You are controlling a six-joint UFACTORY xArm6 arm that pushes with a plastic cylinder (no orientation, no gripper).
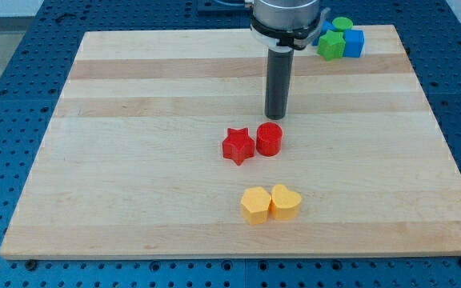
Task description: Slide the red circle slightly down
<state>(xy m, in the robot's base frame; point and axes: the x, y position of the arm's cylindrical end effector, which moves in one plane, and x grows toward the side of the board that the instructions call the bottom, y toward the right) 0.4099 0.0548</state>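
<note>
Blocks counted, from the view's bottom to its top: two yellow, two red, two green, at least one blue.

Nearest the view's bottom, a yellow hexagon and a yellow heart are seen side by side, touching, the heart on the view's right.

Above these, near the board's middle, a red star and the red circle are found next to each other, touching or nearly so; the circle is on the view's right and stands upright as a short cylinder.

At the top right corner a cluster is noted: a green star, a green circle behind it, and a blue cube on the view's right. A further patch of blue is glimpsed beside the arm's housing; whether it is a separate block cannot be told.

All blocks rest on a pale wood board, which lies on a blue perforated bench.

Arm pose: the rod is held vertical, descending from a grey housing at the view's top. My tip is placed just above the red circle in the view, slightly to its right, close to it; contact cannot be confirmed. No jaws are fitted; nothing is held.
</note>
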